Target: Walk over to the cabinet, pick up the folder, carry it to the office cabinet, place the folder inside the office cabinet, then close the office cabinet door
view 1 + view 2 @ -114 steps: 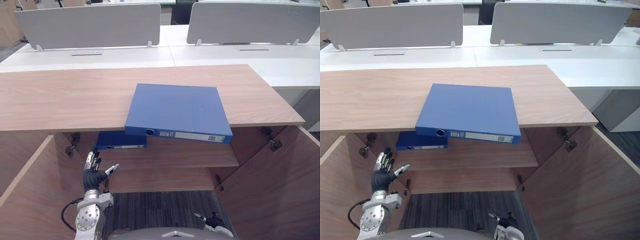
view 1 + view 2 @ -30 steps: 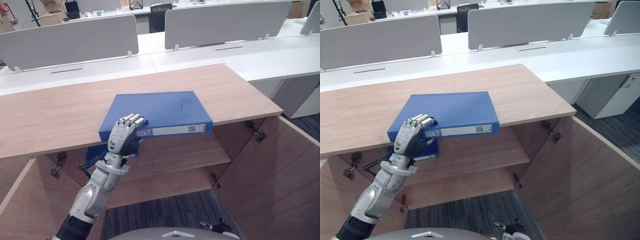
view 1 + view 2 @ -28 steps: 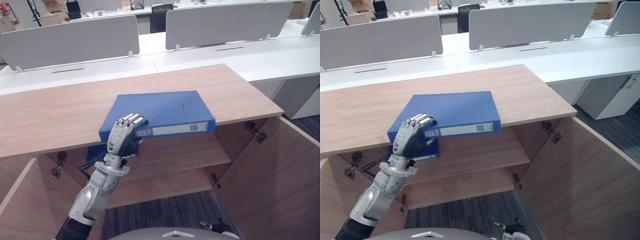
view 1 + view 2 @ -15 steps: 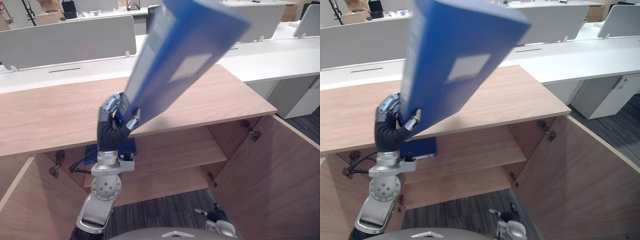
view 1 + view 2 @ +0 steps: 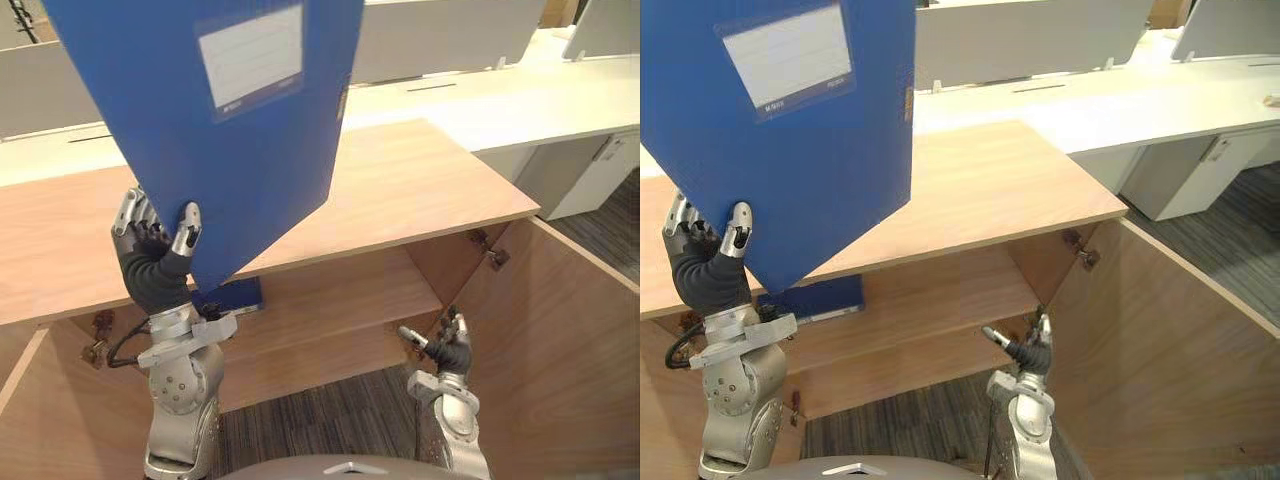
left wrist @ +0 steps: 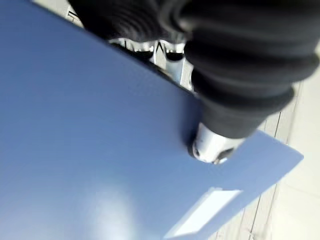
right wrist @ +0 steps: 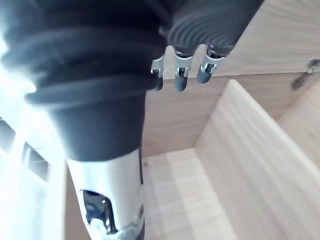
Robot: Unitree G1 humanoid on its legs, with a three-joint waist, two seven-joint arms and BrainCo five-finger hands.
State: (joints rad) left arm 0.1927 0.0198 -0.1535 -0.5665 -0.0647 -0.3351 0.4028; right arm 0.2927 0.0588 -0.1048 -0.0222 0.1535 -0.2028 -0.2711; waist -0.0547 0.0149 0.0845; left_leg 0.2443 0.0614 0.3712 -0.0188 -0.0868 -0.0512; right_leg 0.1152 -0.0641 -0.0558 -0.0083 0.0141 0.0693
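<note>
Left hand (image 5: 150, 250) grasps lower corner of blue folder (image 5: 230, 130), held upright above cabinet top (image 5: 420, 190). Right hand (image 5: 447, 347) low before cabinet shelf (image 5: 345, 290), fingers relaxed, empty.

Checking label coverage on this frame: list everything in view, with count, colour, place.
held folder: 1, blue, upright above the cabinet top
second folder: 1, blue, flat on the upper shelf
cabinet: 1, light wood, directly in front
cabinet doors: 2, wood, open to either side
shelves: 2, wood, inside the cabinet
desks: count unclear, white, behind the cabinet
desk screens: 3, grey, on the desks
carpet: 1, dark grey, floor
left hand: 1, gripping the held folder's lower corner
right hand: 1, low near the right door, open, empty
</note>
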